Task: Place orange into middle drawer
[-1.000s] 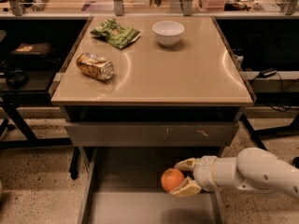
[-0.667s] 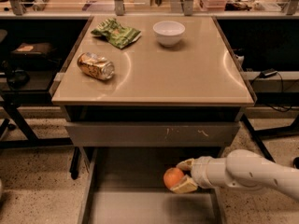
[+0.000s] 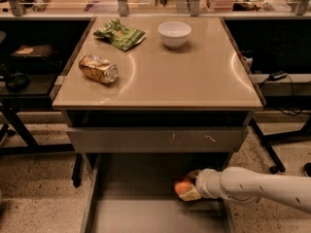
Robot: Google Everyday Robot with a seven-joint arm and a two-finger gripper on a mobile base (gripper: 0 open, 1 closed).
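The orange point(image 3: 181, 186) is a round bright fruit held low inside the open middle drawer point(image 3: 131, 212), a wide grey tray pulled out below the cabinet. My gripper point(image 3: 188, 187) reaches in from the right on a white arm and is shut on the orange, over the drawer's right side. The orange sits close above the drawer floor; I cannot tell if it touches. The fingers partly cover the fruit.
The closed grey drawer front point(image 3: 155, 139) with pale scratch marks is above the open drawer. On the tan table top point(image 3: 194, 76) lie a crushed golden can point(image 3: 98, 68), a green bag point(image 3: 119, 33) and a white bowl point(image 3: 174, 33). Dark shelving stands on both sides.
My gripper has carried the orange lower and further back into the drawer, under the shadow of the drawer front above.
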